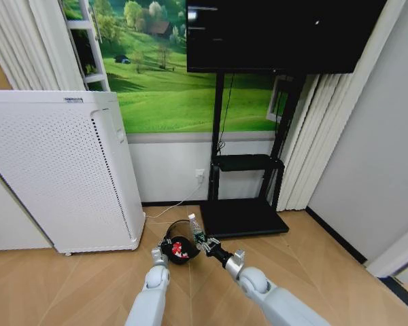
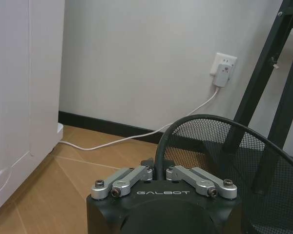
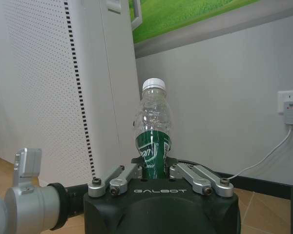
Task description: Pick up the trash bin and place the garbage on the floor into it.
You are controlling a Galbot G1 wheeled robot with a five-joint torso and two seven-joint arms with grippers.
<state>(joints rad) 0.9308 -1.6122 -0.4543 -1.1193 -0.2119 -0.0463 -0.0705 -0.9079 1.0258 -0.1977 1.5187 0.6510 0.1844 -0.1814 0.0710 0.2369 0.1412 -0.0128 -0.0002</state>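
Above herringbone floor (image 1: 68, 278), left gripper (image 2: 158, 171) jaws clamp the trash bin (image 2: 224, 161) rim; right gripper (image 3: 156, 165) jaws grip the bottle (image 3: 153, 131) upright beside it.

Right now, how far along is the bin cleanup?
Done: the left claw is shut on the trash bin rim, and red litter already lies inside it. In hand: the right claw grips the bottle upright, beside the bin. Left: dropping the bottle in. I can't see other litter on the floor.
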